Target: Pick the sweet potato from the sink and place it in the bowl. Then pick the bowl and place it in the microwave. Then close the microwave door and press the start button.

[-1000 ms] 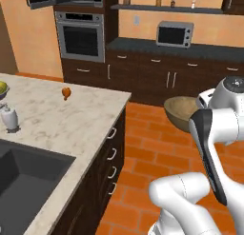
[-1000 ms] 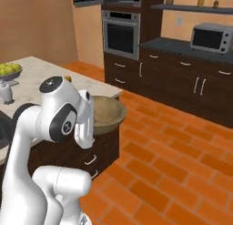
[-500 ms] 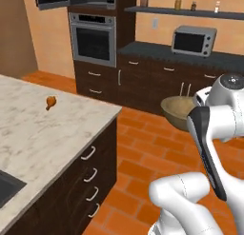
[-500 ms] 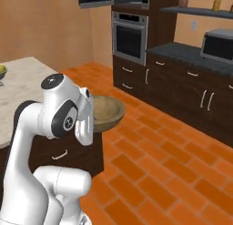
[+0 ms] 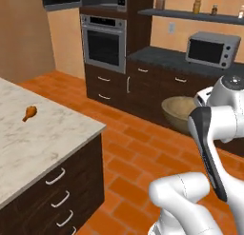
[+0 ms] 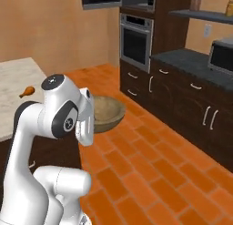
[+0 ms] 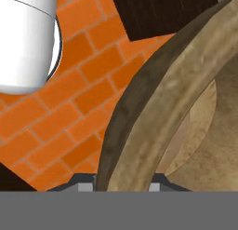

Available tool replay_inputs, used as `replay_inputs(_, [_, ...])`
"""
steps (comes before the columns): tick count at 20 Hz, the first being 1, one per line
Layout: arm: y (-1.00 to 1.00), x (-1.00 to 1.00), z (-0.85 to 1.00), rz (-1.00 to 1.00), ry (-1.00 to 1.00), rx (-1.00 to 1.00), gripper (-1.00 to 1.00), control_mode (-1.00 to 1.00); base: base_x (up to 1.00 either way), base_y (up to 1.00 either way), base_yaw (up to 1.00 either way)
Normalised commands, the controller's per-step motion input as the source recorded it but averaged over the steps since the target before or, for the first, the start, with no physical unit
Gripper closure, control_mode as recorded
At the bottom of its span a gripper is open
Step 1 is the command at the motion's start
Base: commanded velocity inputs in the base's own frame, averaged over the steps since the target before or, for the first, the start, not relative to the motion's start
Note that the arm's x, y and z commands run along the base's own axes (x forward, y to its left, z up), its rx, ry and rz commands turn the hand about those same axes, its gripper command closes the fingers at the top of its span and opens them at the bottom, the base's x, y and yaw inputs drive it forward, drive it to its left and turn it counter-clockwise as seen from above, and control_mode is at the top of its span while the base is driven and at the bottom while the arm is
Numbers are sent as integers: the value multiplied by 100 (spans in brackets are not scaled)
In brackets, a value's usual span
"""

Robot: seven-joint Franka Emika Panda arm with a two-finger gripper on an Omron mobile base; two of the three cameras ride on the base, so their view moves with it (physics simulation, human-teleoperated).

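The bowl [image 5: 180, 112] hangs in the air over the orange brick floor [image 6: 150, 174], carried at its rim by the gripper [image 7: 123, 180], whose fingers sit narrow on either side of the dark rim. The hand view looks into part of the bowl's tan inside; no sweet potato can be made out there. An orange-brown drumstick-shaped item [image 5: 29, 113] lies alone on the marble desk [image 5: 43, 143]. A steel oven [image 5: 103, 43] and a small grey toaster oven stand against the far wall.

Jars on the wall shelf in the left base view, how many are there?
4: a large tan jar at the shelf's left end, then a yellow jar, a small dark jar, and one cut off at the right edge.
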Motion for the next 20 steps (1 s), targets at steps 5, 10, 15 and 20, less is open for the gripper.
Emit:
replay_inputs(5, [0, 0, 0, 0, 0, 0, 100, 100, 100, -95, 47])
replay_inputs(10, [0, 0, 0, 0, 0, 0, 100, 100, 100, -73, 55])
replay_inputs(15, [0, 0, 0, 0, 0, 0, 100, 100, 100, -72, 55])
replay_inputs(20, [0, 0, 0, 0, 0, 0, 100, 100, 100, -76, 52])
